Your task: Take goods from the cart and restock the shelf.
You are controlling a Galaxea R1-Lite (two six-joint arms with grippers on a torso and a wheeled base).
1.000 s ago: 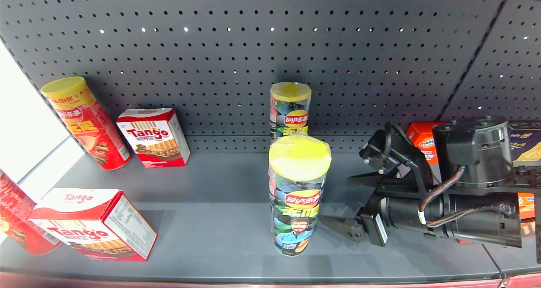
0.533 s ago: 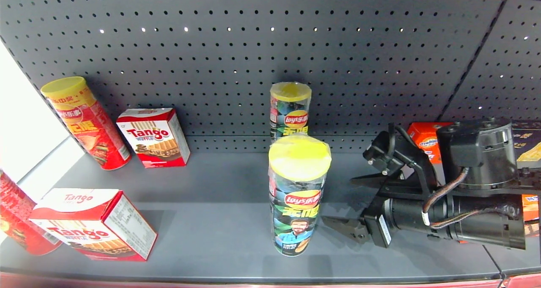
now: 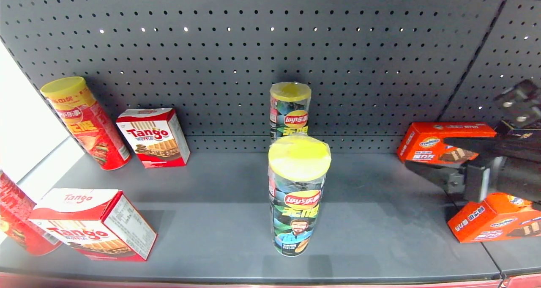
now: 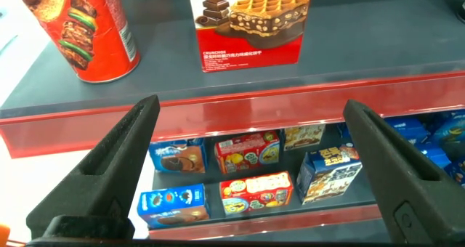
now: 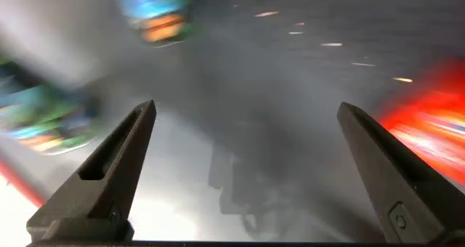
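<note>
The right gripper [image 3: 426,152] is at the right end of the shelf [image 3: 219,203]. Its fingers are spread wide and hold nothing, with the tips pointing toward the robot's left across the deck. The front chip can [image 3: 298,195] stands upright at mid-width near the shelf's front edge, long axis vertical and lid up. It lies to the left of those fingertips, well apart from them, with bare deck between. The rear chip can [image 3: 290,108] stands upright straight behind it, against the pegboard back. The gripper sits between the rear orange box [image 3: 439,142] and the front orange box [image 3: 490,218], and whether it touches either cannot be told. The left gripper [image 4: 251,105] is likewise wide open and empty. It is in front of and below the shelf's red lip, under a wafer box [image 4: 251,22] and a red chip can [image 4: 87,29]. Judgement: the right arm is the nearer to the front chip can, which looks placed and free. The next move is likely to fetch more goods, and a clean exit between the two orange boxes is the point to watch.
</note>
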